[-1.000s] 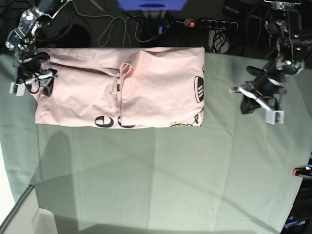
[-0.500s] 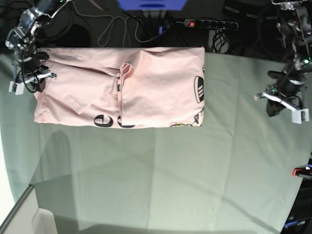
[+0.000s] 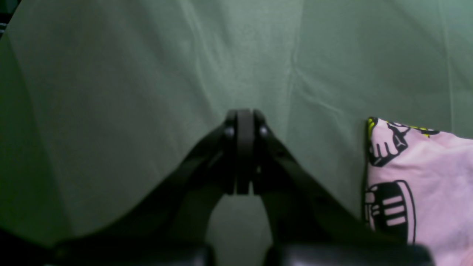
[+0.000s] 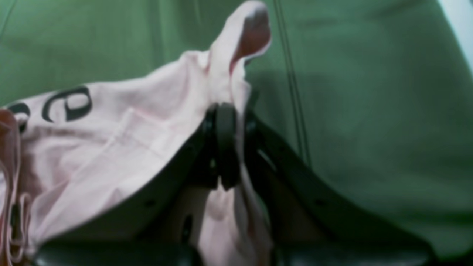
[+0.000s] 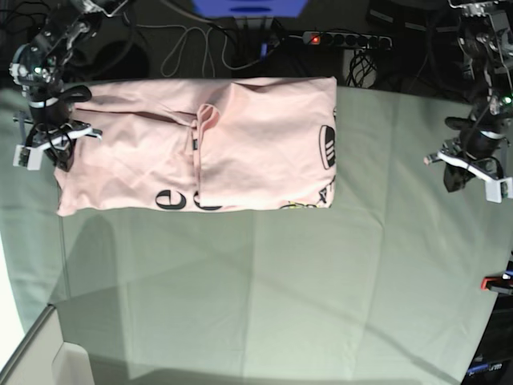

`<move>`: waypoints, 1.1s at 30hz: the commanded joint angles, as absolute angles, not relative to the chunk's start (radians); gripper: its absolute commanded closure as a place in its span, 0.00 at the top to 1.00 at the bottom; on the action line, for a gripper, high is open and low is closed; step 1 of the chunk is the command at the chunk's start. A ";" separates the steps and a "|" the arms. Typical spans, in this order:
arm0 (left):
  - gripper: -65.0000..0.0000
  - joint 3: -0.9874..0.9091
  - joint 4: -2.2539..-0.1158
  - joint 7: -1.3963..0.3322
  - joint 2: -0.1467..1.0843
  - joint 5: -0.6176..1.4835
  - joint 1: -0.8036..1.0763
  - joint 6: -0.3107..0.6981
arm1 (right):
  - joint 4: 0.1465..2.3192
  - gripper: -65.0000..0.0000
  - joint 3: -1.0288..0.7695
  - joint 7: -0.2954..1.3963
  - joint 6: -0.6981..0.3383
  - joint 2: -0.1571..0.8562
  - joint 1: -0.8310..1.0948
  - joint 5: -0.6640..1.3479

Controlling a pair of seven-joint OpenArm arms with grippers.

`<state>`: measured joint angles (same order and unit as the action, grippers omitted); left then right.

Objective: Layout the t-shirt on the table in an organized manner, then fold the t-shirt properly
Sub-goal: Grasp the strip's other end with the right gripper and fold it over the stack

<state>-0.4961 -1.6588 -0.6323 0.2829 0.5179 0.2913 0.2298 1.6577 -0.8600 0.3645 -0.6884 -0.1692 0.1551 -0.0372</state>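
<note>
Base view, left edge of the bench (image 5: pixel 256 321): the right hand (image 5: pixel 50 135) is clamped on the end of the t-shirt (image 5: pixel 240 136), and the right wrist view confirms it, with pink cloth bunched between the closed jaws. The t-shirt lies along the far edge as a long folded band, black letters peeking out on its near side. Over by the right edge, the left hand (image 5: pixel 473 170) hangs above bare green cloth, pinched shut on nothing, well apart from the shirt. This looks like the folding stage, mid-fold. Next call: carry that gripped end across toward the other end, keeping the edges lined up.
</note>
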 commanded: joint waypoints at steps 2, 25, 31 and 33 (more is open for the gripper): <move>0.01 -0.504 -1.675 -0.613 0.302 0.527 0.292 0.234 | 1.728 0.00 -0.851 0.326 -0.698 -0.157 0.171 -0.010; 0.01 -0.805 -1.679 -0.615 0.302 0.524 0.369 0.234 | 1.883 0.00 -0.062 0.325 -0.698 -0.157 0.364 -0.042; 0.01 -0.889 -1.679 -0.615 0.295 0.526 0.421 0.234 | 1.830 0.00 0.073 0.325 -0.698 -0.157 0.340 -0.056; 0.01 -0.912 -1.679 -0.615 0.295 0.527 0.435 0.234 | 1.797 0.00 0.111 0.325 -0.698 -0.157 0.323 -0.059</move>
<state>-0.9016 -1.6604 -0.6395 0.2790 0.5198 0.4316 0.2317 1.7805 0.1043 0.3557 -0.6914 -0.1490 0.3321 -0.0792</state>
